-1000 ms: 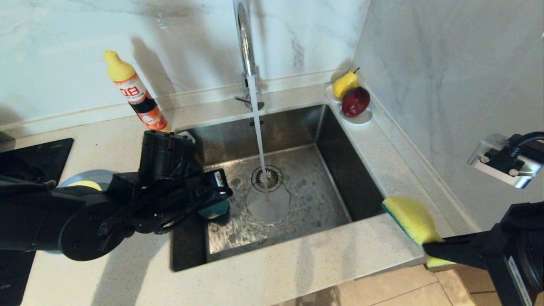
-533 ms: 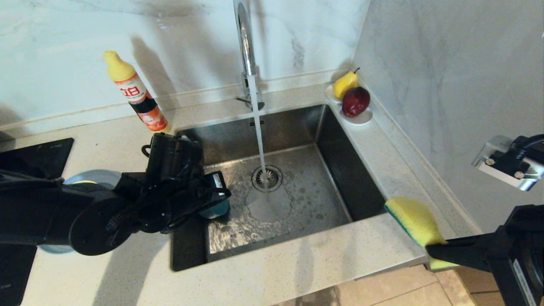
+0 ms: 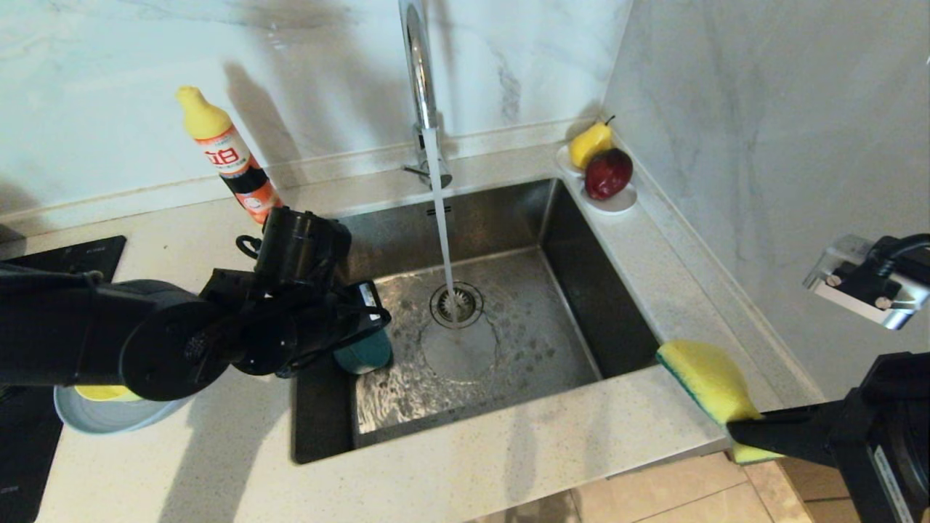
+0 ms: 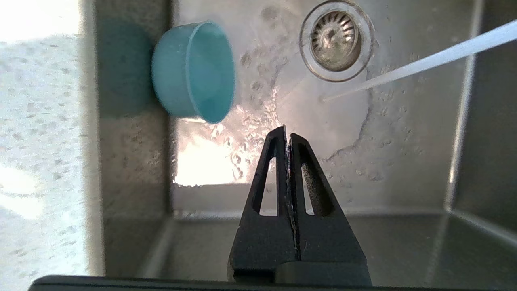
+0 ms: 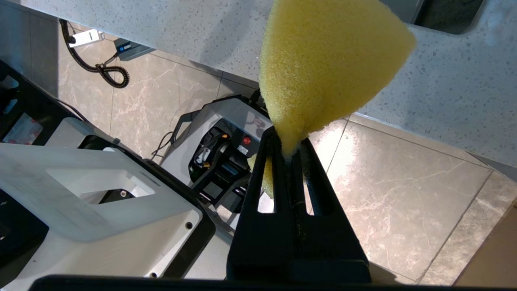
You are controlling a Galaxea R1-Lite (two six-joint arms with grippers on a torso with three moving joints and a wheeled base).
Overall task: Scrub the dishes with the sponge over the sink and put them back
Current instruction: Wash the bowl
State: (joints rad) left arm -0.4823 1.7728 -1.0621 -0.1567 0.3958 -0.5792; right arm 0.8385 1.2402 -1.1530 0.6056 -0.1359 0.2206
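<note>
Speckled counter (image 3: 508,450), marble walls; right gripper (image 5: 288,151) pinching sponge (image 5: 327,60) (left gripper (image 4: 287,135) closed, empty).

A home kitchen: a square brushed-steel sink (image 3: 508,341) set in a speckled stone bench (image 3: 508,450) lies under the left end effector (image 4: 287,135), with a tall chrome faucet (image 3: 419,80) running beyond it, an orange dish-soap bottle (image 3: 232,160) and marble-look walls.

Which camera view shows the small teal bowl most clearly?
The left wrist view: the teal bowl shows whole, on its side against the sink wall. The head view shows a good part of it under the left arm; the right wrist view, nothing.
</note>
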